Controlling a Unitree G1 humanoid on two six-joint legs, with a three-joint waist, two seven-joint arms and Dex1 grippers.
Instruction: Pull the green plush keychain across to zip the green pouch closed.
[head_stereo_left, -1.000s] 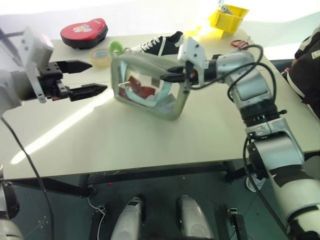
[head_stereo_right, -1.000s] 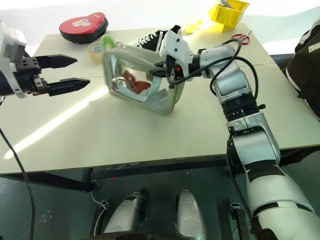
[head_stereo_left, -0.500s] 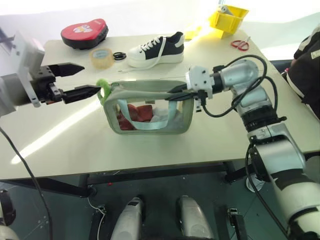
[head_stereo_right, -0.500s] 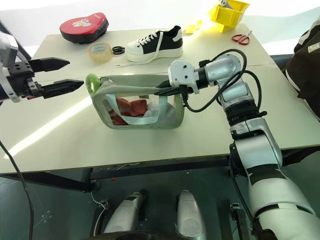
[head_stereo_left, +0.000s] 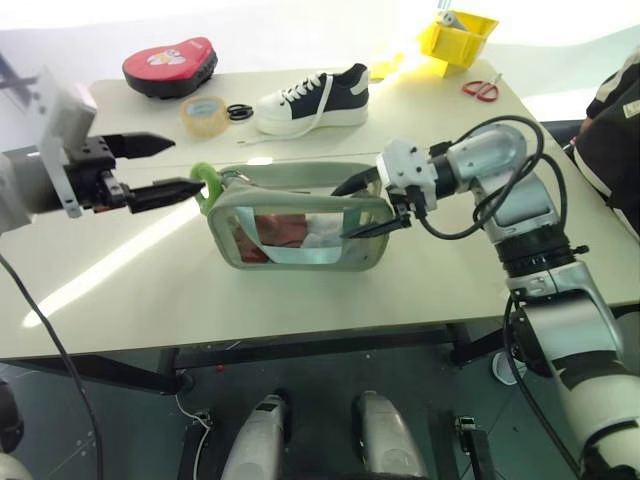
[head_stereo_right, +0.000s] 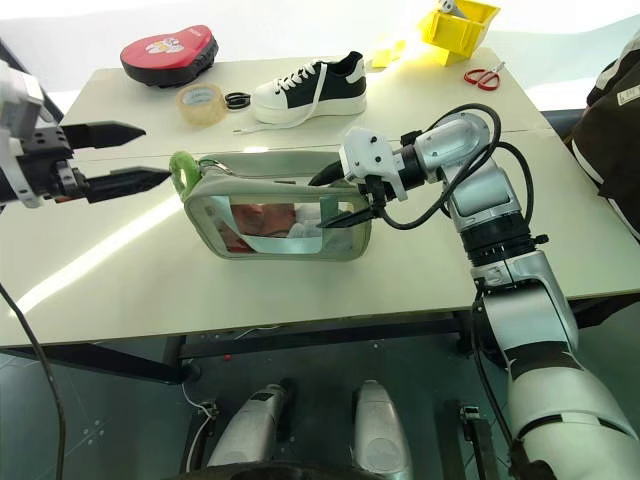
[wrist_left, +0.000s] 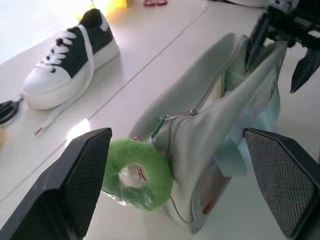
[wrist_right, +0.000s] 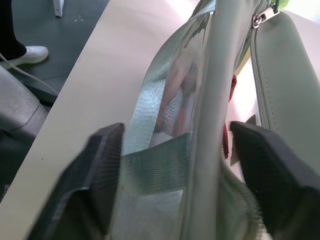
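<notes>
Right now your pouch (head_stereo_left: 300, 228) lies on the desk (head_stereo_left: 300, 290), and we can use it as our marker. The keychain (head_stereo_left: 204, 186) hangs at the pouch's left end, touching it, on the zipper pull. In the left wrist view you can see the zipper still open along the top, with the fuzzy ring (wrist_left: 137, 173) at the near end.

Your left hand (head_stereo_left: 180, 165) sits just to the left of the pouch. Its two fingers are spread wide and hold nothing. The lower fingertip is very near the keychain, but you cannot tell if it touches.

Your right hand (head_stereo_left: 372, 205) is at the pouch's right end. Its fingers are spread apart too, one above the top edge and one down by the front side. It grips nothing.

Behind the pouch you can see a shoe (head_stereo_left: 312, 98), a tape roll (head_stereo_left: 202, 113) and a red case (head_stereo_left: 168, 63). Farther back and to the right of the pouch are scissors (head_stereo_left: 481, 88) and a yellow bin (head_stereo_left: 455, 35).
</notes>
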